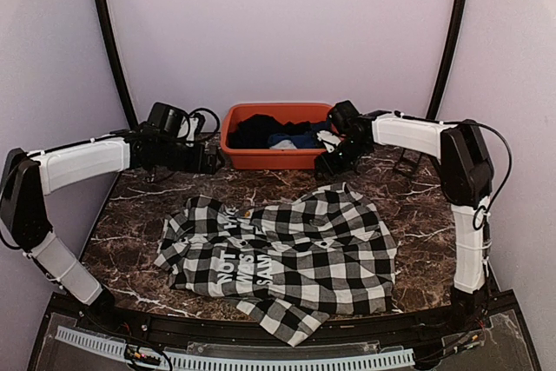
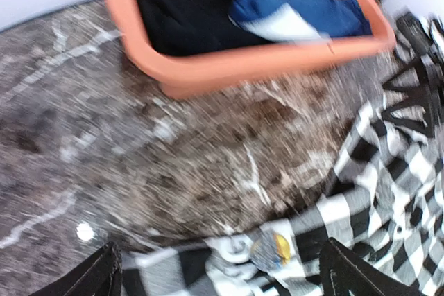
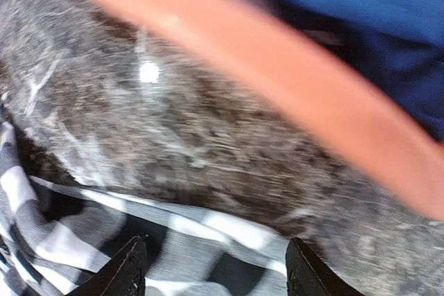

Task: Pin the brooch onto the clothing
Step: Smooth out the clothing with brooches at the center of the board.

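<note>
The black-and-white checked clothing (image 1: 287, 249) lies spread on the marble table, white block letters across its checks. A small round brooch (image 2: 272, 249), yellow and blue, rests on the shirt's edge (image 2: 388, 192) near the collar. My left gripper (image 1: 211, 161) hovers behind the shirt's left side, and its jaws (image 2: 225, 275) are wide open and empty, with the brooch lying below and between them. My right gripper (image 1: 326, 162) hangs behind the shirt's right side. Its jaws (image 3: 216, 268) are open above the checked cloth (image 3: 83, 240) and hold nothing.
An orange bin (image 1: 261, 159) stands at the back centre with a plain black garment (image 2: 187, 5) and a blue one (image 2: 305, 5) inside; its rim (image 3: 291, 60) is close to the right gripper. A black wire stand (image 2: 409, 102) sits at the back right.
</note>
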